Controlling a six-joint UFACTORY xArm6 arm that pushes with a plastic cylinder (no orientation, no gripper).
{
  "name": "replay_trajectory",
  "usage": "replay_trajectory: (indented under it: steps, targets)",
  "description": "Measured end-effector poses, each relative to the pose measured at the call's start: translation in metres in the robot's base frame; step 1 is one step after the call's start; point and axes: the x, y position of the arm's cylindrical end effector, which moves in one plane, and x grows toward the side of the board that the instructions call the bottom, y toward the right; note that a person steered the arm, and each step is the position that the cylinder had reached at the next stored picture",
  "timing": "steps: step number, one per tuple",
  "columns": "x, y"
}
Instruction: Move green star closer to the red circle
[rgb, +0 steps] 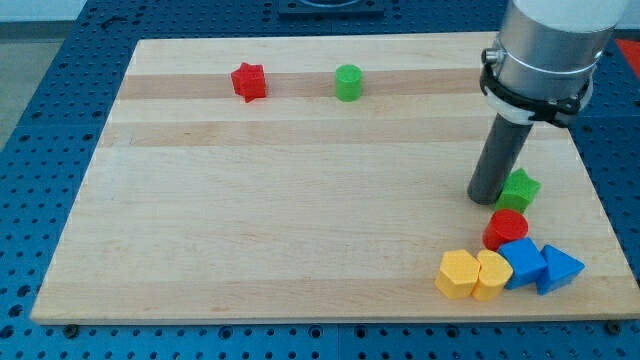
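The green star (520, 189) lies at the view's right side of the wooden board (300, 200). The red circle (506, 229) sits just below it, nearly touching. My tip (486, 197) rests on the board right against the green star's left side, a little above and left of the red circle. The rod rises to the grey arm body at the view's top right.
A red star (248, 81) and a green cylinder (348, 82) lie near the view's top. Two yellow blocks (472, 275), a blue block (522, 263) and a blue triangle (559, 269) cluster below the red circle near the board's bottom right corner.
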Motion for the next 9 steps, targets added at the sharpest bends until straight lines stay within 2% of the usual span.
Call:
replay_trajectory:
  steps: [2, 3, 4, 5, 6, 9]
  targets:
    - [-0.002, 0.008]
    - [-0.013, 0.008]
    - [-0.042, 0.009]
    - [-0.054, 0.028]
    - [-0.048, 0.049]
    - [-0.031, 0.049]
